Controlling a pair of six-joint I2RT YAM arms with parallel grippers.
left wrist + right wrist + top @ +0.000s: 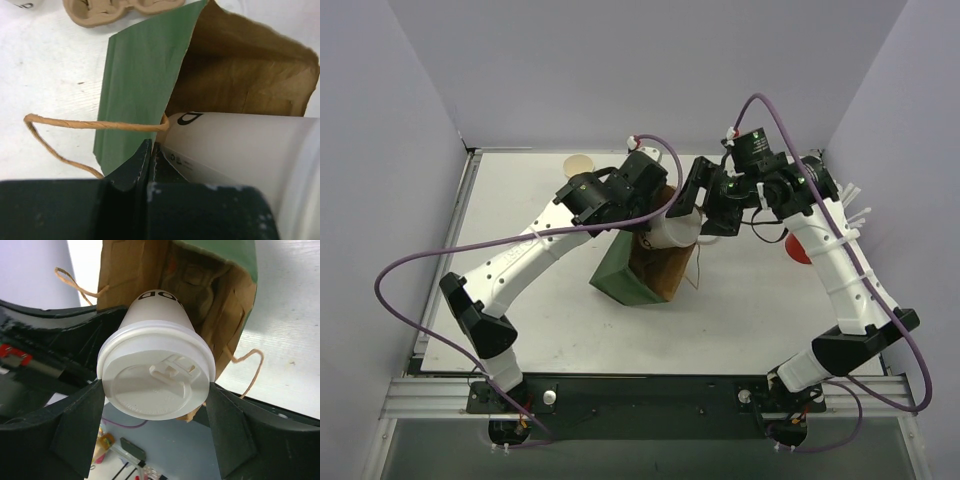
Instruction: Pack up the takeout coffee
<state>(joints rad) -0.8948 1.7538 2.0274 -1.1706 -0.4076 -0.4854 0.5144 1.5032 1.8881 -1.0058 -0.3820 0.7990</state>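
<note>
Black right tool (156, 392): fingers spread wide and clamped on either side of the lid, so it grips a cup by its top rim.
Cup (160, 322): white paper, held between the right fingers. It lies nearly on its side, base pointing away from the tool toward the bag.
Lid (150, 382): whitish plastic, seated on the cup and facing back toward the right wrist.
Left tool (150, 152): fingers pressed together, apparently pinching the near rim of the bag, just beside the cup's wall.
Bag (140, 75): green outside, brown inside, tipped with its mouth open toward both tools. The cup's base sits at that mouth, partly in as far as I can tell.
Handle (90, 124): twisted paper loop hanging loose off to the left tool's side, one end close by the cup.
Carrier (115, 10): brown moulded cardboard, well beyond the left tool, past the bag.
Second cup (578, 163): looks lidless and tan inside, far beyond the left tool at the back of the tabletop (750, 310).
Red cup (800, 245): behind the right tool, under its arm.
Step in hand: feeding the gripped cup into the bag while the left tool holds the mouth open.
Next move: probably push deeper and bring the cup upright so it lands on its base. The lid must clear the rim and handle before the fingers let go.
</note>
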